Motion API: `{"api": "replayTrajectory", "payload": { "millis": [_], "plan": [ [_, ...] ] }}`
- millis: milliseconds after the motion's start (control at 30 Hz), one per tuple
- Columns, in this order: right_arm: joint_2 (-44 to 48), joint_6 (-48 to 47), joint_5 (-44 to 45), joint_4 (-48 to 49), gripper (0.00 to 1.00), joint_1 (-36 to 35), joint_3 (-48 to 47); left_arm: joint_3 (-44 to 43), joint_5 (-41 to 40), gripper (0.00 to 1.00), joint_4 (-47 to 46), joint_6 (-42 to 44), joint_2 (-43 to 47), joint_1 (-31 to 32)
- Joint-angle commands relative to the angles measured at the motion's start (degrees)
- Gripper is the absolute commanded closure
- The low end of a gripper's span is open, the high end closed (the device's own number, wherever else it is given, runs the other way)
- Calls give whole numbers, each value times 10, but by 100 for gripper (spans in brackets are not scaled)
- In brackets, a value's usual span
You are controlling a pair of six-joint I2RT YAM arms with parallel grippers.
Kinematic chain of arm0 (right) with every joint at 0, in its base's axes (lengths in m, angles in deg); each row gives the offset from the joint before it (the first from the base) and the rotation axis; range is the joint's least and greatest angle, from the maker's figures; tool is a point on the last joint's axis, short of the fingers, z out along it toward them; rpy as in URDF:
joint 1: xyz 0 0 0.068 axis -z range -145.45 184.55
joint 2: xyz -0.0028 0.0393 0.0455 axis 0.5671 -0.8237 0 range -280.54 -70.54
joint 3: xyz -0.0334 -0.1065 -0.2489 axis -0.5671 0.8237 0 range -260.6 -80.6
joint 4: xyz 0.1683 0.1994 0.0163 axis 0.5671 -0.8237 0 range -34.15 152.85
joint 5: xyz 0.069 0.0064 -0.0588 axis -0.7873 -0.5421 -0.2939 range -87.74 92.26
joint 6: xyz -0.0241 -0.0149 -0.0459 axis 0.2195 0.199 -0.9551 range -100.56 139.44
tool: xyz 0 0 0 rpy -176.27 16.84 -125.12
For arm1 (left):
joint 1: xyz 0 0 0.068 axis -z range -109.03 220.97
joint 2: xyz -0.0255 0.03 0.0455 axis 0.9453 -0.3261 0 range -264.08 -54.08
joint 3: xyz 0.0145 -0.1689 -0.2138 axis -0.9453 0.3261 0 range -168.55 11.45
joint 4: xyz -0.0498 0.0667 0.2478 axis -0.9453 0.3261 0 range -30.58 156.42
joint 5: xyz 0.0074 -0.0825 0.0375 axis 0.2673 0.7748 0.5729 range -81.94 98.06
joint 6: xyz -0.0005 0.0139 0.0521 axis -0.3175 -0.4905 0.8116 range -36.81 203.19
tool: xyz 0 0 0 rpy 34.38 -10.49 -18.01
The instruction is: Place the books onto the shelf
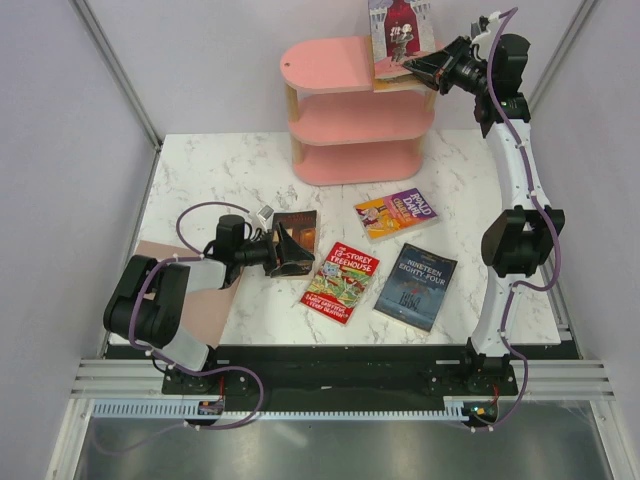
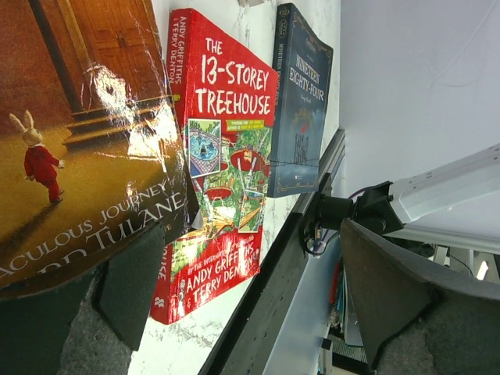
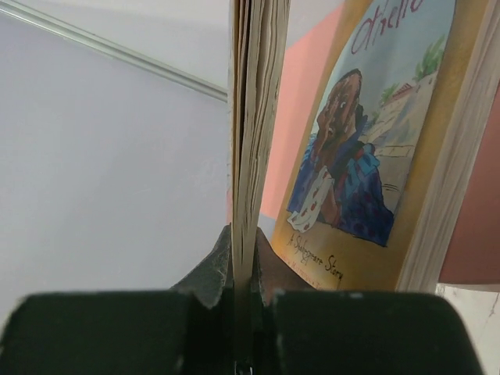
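My right gripper (image 1: 418, 66) is shut on the edge of a grey-pink book (image 1: 400, 27), holding it upright above the pink shelf (image 1: 340, 62). Its page edge (image 3: 254, 141) runs between the pinched fingers of that gripper (image 3: 250, 269). A tan-blue book (image 3: 375, 148) lies on the top board beside it (image 1: 392, 70). My left gripper (image 1: 293, 252) is open and low at the near edge of the dark brown book (image 1: 298, 228). In the left wrist view, one finger (image 2: 133, 289) overlaps that brown book (image 2: 78, 148), with the red Treehouse book showing between the fingers.
On the marble table lie the red Treehouse book (image 1: 341, 282) (image 2: 223, 148), the dark blue book (image 1: 415, 286) (image 2: 301, 101) and the purple-yellow book (image 1: 397, 212). A plain tan-pink sheet (image 1: 205, 305) lies under the left arm. A small grey camera (image 1: 266, 212) sits on the left gripper.
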Motion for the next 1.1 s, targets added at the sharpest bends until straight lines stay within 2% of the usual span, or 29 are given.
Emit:
{"api": "replayTrajectory", "payload": {
  "millis": [0, 400, 700, 833, 867, 933, 1000, 1067],
  "plan": [
    [-10, 34, -34, 27, 93, 4, -25, -6, 18, 0, -9, 26, -4, 0],
    [2, 20, -41, -6, 86, 15, 2, -15, 21, 0, 0, 29, -8, 0],
    [7, 4, -47, -28, 72, 17, 11, -13, 20, 0, 0, 30, -10, 0],
    [17, 0, -38, -29, 63, 17, 23, -14, 20, 0, 0, 30, -9, 0],
    [22, -2, -33, -28, 63, 17, 25, -14, 20, 0, 0, 30, -9, 0],
    [27, -6, -25, -28, 74, 18, 32, -13, 21, 0, 0, 30, -8, 0],
    [35, -5, -14, -28, 94, 19, 38, -12, 19, 0, 1, 29, -8, 0],
    [40, -6, -5, -28, 98, 18, 38, -11, 18, 0, 2, 30, -7, 0]
  ]
}}
